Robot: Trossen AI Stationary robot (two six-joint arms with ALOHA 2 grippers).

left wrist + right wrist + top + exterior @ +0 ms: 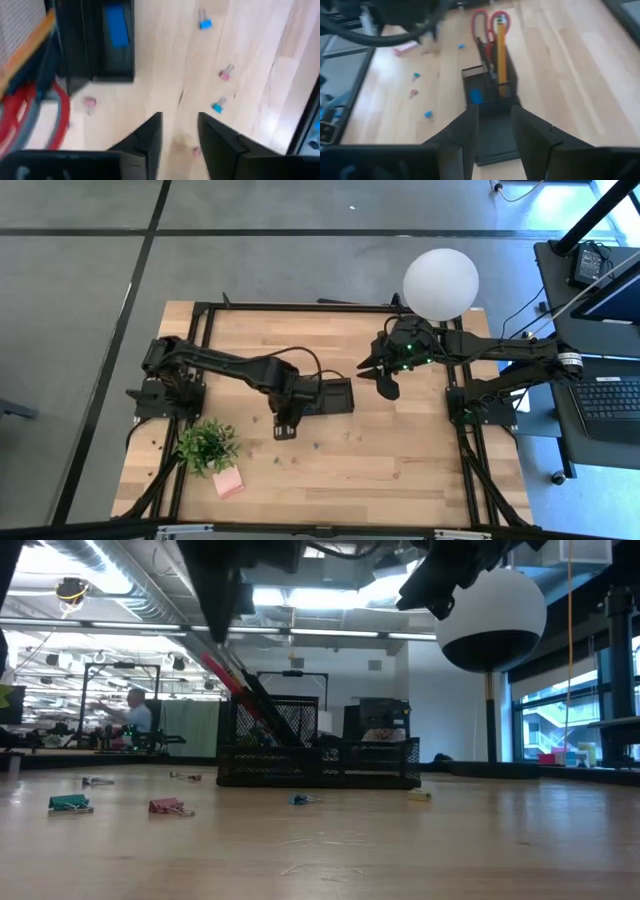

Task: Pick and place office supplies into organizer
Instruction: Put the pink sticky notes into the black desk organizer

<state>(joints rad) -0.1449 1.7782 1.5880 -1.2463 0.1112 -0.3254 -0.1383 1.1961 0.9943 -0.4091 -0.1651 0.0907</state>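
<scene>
A: Item: left claw (285, 427). Location: well above the desk (400, 470), just beside the mesh organizer (330, 396). State: jaws parted a little, nothing between them.
B: Step in hand?
A: Likely a loose binder clip. Best practice: centre the gap over one clip, such as the teal clip (217, 105), descend square, close on its body.
B: Stock already filed?
A: Red-handled scissors (487, 22), yellow pencil (501, 47), blue eraser (475, 96), all in the organizer.
B: Surroundings?
A: Potted plant (207, 445) and pink sticky-note pad (229, 484) near the front left; white globe lamp (440, 283) at the back right.
B: Right claw (385, 375)?
A: Hangs above the organizer's right end, jaws narrowly apart, empty. Crowds the drop zone.
</scene>
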